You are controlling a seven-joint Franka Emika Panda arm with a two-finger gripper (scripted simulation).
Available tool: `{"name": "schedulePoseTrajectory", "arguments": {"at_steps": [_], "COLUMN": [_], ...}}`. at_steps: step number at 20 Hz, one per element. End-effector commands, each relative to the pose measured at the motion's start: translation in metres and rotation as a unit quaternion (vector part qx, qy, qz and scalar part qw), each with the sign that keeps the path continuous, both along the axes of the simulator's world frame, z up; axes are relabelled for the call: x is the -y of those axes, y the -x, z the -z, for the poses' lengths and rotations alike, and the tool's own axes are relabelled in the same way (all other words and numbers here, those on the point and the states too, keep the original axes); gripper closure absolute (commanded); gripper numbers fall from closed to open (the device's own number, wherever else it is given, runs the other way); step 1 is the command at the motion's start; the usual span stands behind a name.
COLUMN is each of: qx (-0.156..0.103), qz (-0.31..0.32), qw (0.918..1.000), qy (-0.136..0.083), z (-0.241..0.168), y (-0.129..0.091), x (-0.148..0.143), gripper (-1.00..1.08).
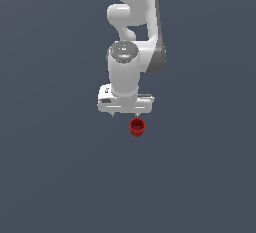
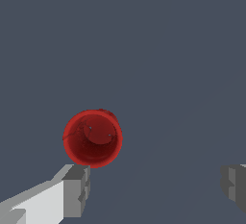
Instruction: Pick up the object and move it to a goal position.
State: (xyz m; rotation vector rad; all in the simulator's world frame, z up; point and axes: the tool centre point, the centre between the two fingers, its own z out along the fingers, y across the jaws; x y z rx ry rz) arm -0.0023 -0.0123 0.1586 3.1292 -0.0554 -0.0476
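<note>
The white pincer (image 1: 125, 113), jaws spread wide and empty, hangs at frame centre above the red cup (image 1: 137, 127); misaligned, one finger (image 2: 77, 189) risks toppling it.

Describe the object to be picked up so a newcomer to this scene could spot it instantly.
Find the white robot arm over the plain dark grey floor. Just beyond its open gripper stands a small red cup, mouth up, the only coloured thing there.
</note>
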Motion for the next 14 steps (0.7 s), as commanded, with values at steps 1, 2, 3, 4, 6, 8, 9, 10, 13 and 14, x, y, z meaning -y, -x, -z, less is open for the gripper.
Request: {"name": "schedulePoseTrajectory", "arguments": {"at_steps": [1,2,3,4,6,8,9,10,13,14], "qx": [0.0,0.0,0.001,0.003,0.007,0.012,0.013,0.014,0.014,0.014], "qz": [0.0,0.0,-0.002,-0.004,-0.01,-0.017,-0.019,-0.021,-0.02,-0.02], "qw": [1.0,1.0,1.0,1.0,0.9999,0.9998,0.9997,0.9997,0.9997,0.9997], "qy": [0.0,0.0,0.001,0.001,0.003,0.006,0.006,0.007,0.007,0.007], "z": [0.0,0.0,-0.001,-0.001,-0.004,-0.007,-0.008,-0.009,-0.009,-0.008], "y": [0.0,0.0,-0.001,-0.002,-0.006,-0.011,-0.012,-0.013,-0.013,-0.012], "x": [0.0,0.0,-0.001,-0.002,-0.006,-0.009,-0.01,-0.011,-0.01,-0.011], "gripper": [-0.92,-0.92,-0.92,-0.92,-0.92,-0.92,-0.92,-0.92,-0.92,-0.92]}}
